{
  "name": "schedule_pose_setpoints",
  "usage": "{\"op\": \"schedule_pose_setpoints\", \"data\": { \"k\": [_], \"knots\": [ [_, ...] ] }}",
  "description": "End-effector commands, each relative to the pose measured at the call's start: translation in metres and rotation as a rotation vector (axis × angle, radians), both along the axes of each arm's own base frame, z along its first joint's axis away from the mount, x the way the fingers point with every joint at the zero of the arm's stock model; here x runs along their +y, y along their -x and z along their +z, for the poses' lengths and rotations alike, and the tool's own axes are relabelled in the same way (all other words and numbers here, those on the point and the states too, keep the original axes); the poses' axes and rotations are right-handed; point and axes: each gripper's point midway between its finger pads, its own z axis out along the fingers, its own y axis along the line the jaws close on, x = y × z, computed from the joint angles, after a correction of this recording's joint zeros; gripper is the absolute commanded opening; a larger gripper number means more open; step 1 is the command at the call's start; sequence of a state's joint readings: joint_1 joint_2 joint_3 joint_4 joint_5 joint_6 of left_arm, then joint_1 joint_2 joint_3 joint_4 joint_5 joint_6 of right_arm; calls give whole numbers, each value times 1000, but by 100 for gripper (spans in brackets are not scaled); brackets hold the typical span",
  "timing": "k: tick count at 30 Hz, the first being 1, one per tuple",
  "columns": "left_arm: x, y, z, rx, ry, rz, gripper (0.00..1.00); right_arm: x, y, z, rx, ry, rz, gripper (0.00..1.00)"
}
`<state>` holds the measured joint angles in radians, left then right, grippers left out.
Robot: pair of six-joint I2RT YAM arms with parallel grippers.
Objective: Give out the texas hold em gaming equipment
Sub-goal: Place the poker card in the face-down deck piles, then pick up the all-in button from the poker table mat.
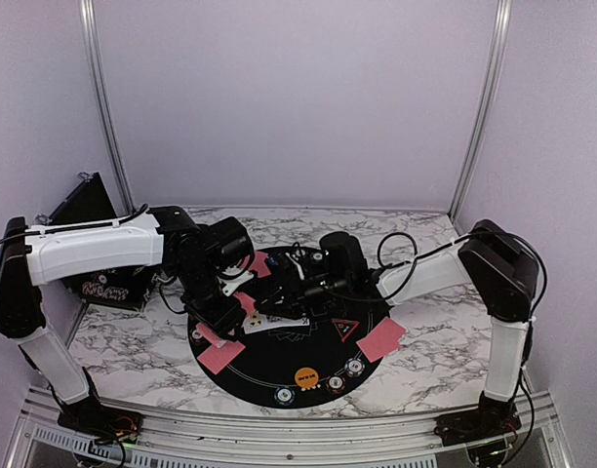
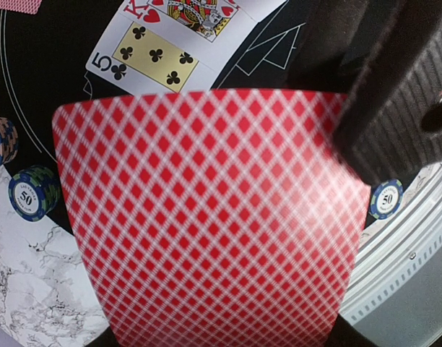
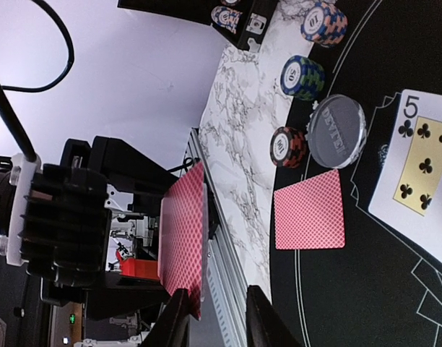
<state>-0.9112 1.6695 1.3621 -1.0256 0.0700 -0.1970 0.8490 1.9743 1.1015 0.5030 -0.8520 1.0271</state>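
Note:
My left gripper point(image 1: 242, 300) is shut on a stack of red-backed playing cards point(image 2: 206, 217), held above the black mat point(image 1: 279, 361); the stack hides its jaws in the left wrist view. My right gripper point(image 3: 221, 318) is open, and the stack's edge point(image 3: 186, 238) stands right next to its left finger point(image 3: 174, 318). A face-up 5 of clubs point(image 2: 152, 54) and a king lie on the mat. One red-backed card point(image 3: 310, 210) lies face down beside a clear dealer button point(image 3: 336, 130). Striped chips point(image 3: 302, 77) stand nearby. An orange disc point(image 1: 306, 376) and a red triangle point(image 1: 344, 329) rest on the mat.
Face-down cards lie at the mat's left point(image 1: 220, 354), right point(image 1: 380, 337) and back point(image 1: 258, 263) edges. Chips point(image 1: 354, 367) sit along the near rim. A black chip case point(image 1: 94, 283) stands at the far left. The metal table rail point(image 3: 221, 253) runs below the grippers.

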Motion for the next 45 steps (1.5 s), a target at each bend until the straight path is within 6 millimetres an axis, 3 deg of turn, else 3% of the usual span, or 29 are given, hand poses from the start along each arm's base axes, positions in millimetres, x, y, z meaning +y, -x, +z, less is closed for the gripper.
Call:
{"op": "schedule_pose_setpoints", "data": {
  "k": [1,11,15,23,29,32,37,45],
  "knots": [
    [-3,-3,10,-19,13,-10,59,2,-2,29,-86,-25,-10,30],
    [-2,-3,8,-17,10,-9,59,-11,-7,42,-150,8,-56,41],
    [-3,-3,8,-16,12,-10,59,-29,-14,32,-163,63,-98,45],
    [-2,-3,9,-17,12,-10,59,-95,-39,4,-296,330,-258,55],
    [-2,-3,9,-18,13,-8,59,-159,-53,-24,-438,714,-353,69],
    [-3,-3,9,-16,12,-11,59,-180,-54,-33,-478,835,-361,74],
    [-3,-3,8,-14,12,-10,59,-192,-53,-52,-513,959,-330,84],
    [-1,-3,8,-17,8,-8,59,-184,-47,-85,-532,1036,-254,90]
  ]
}}
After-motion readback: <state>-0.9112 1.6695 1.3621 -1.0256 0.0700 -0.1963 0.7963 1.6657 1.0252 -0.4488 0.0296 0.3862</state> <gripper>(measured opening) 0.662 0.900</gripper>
